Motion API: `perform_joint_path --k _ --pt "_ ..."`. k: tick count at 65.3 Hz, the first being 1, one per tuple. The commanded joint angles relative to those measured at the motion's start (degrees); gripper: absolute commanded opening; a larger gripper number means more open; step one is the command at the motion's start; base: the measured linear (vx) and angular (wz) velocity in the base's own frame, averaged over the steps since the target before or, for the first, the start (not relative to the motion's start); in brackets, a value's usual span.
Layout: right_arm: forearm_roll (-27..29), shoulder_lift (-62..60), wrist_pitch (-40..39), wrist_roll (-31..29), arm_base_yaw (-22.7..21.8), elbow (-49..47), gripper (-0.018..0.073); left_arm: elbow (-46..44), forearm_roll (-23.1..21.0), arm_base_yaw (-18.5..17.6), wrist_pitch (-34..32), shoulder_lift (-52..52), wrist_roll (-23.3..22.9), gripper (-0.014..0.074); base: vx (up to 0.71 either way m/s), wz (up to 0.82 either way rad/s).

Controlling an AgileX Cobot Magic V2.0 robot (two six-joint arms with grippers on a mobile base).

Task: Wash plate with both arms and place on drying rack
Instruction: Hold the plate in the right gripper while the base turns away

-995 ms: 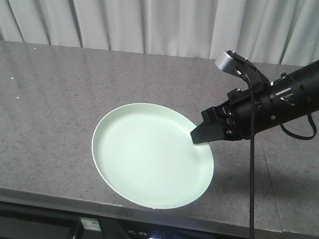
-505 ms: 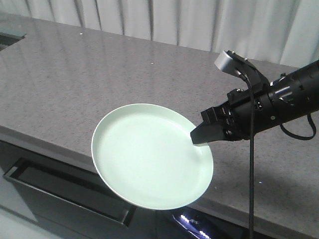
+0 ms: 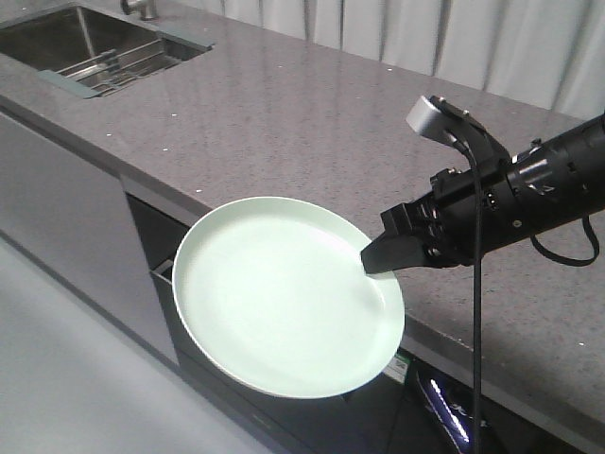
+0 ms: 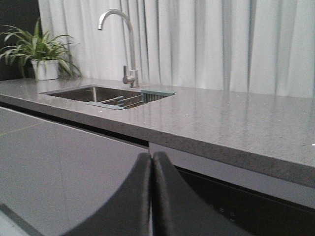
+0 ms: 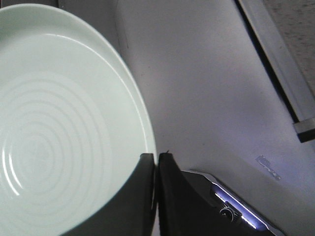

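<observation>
- Since a second ago the scene has slid under the arm. The plate [image 3: 284,298] was then over the grey countertop [image 3: 312,123]; it now hangs past the counter's front edge, over the cabinet front [image 3: 66,189] and the floor — yet plate and right gripper [image 3: 378,257] keep the same place in the front view.
- The right gripper is clamped on the plate's right-hand rim, its fingers nearly closed with only the rim between them; the wrist view shows the edge running into the narrow slit.
- The plate is in the air, face up and tilted slightly, touching nothing else.
- The left gripper [image 4: 151,157] has its fingers pressed together, holding nothing.
- The sink [image 3: 57,38] is now in view at the far left of the counter, with the drying rack [image 3: 118,66] lying across it — well apart from the plate.
- A tap [image 4: 120,39] and a potted plant [image 4: 42,51] stand behind the sink.
</observation>
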Motion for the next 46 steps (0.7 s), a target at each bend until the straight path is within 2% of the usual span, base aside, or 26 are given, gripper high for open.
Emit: perform_joint_path --k 1,46 --pt "3.3 -2.2 -0.6 -0.4 -0.2 -1.5 -0.0009 -1.5 -0.5 -0.4 -4.4 -0.7 -0.2 -0.0006 -0.09 0.5" --pt "3.3 -2.2 -0.6 -0.4 -0.2 -1.5 -0.0009 -1.5 -0.5 -0.4 -4.4 -0.7 -0.2 -0.0006 -0.1 0.48"
